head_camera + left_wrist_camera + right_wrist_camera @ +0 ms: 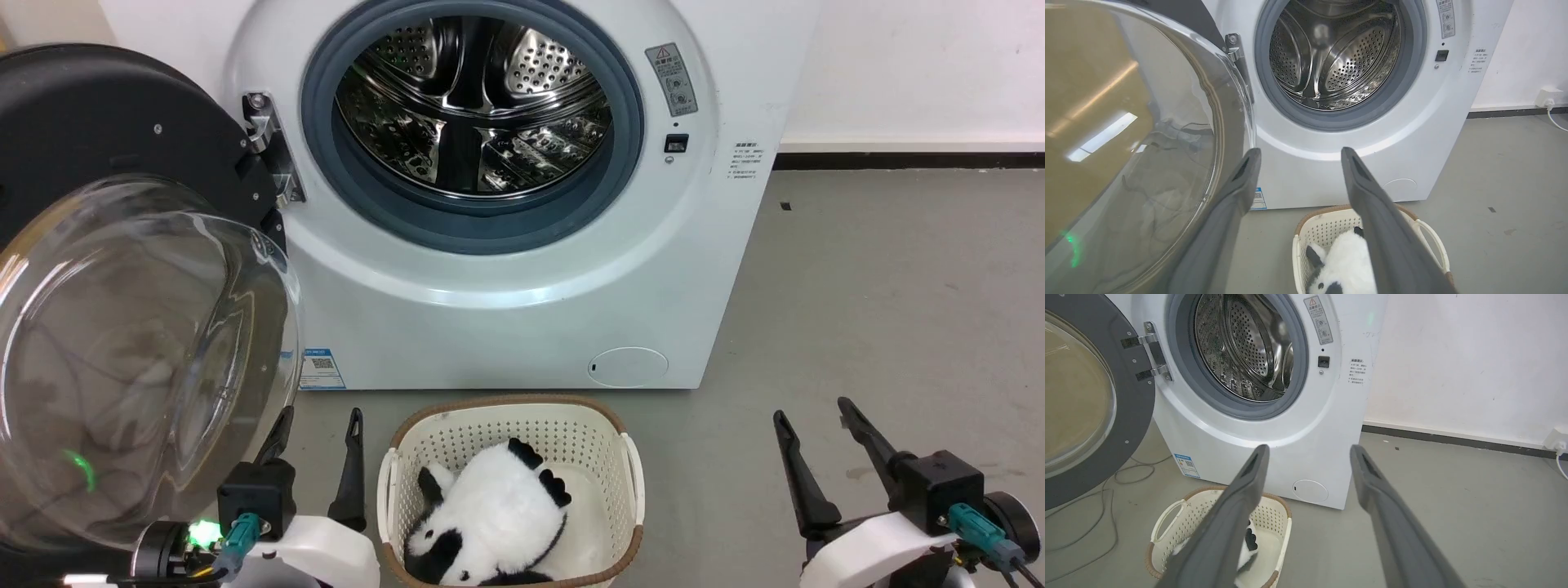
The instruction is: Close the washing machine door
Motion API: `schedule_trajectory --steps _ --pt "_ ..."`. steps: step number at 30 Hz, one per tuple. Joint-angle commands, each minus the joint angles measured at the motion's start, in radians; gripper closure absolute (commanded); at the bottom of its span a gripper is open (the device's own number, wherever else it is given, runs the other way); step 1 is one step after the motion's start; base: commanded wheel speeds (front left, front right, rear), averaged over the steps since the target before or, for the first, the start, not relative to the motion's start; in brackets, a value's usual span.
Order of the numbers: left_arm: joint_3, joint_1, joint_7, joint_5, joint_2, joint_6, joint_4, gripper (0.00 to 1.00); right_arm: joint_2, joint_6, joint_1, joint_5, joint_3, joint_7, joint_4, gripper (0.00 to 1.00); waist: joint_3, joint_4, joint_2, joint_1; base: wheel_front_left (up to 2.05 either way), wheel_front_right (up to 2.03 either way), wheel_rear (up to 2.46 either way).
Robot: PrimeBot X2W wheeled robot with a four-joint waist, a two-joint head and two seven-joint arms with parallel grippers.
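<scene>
The big round black-rimmed glass door (122, 343) hangs open at the frame's left, hinged to the big white washing machine (506, 302). My left hand (320, 416), open and empty, is just beside it. My right hand (812, 410), also open and empty, is far off.

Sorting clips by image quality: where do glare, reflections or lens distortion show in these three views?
Head view: the round black-rimmed glass washing machine door carries pale sheen and a green light spot. Left wrist view: its glass mirrors bright light streaks. Right wrist view: the big white washing machine looks slanted; its perforated steel drum glints.
</scene>
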Motion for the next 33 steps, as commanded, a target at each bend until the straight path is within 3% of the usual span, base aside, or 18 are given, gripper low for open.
schedule_trajectory --steps 1,14,33 --pt "-0.003 0.003 -0.009 -0.008 0.000 0.006 0.003 0.00 0.000 0.000 0.013 0.013 -0.002 -0.009 -0.002 0.00 0.000 0.002 0.0000 0.0000 0.00 0.00 0.00" --pt "-0.004 0.004 -0.034 -0.014 0.001 0.010 0.001 0.00 0.001 0.000 0.030 0.040 0.006 -0.034 -0.014 0.00 0.000 0.049 0.0000 0.0000 0.00 0.00 0.00" --pt "0.007 0.021 -0.073 -0.023 0.001 0.020 -0.012 0.00 -0.010 0.000 0.053 0.079 0.025 -0.074 -0.006 0.00 -0.002 0.196 0.0000 0.0000 0.00 0.00 0.00"
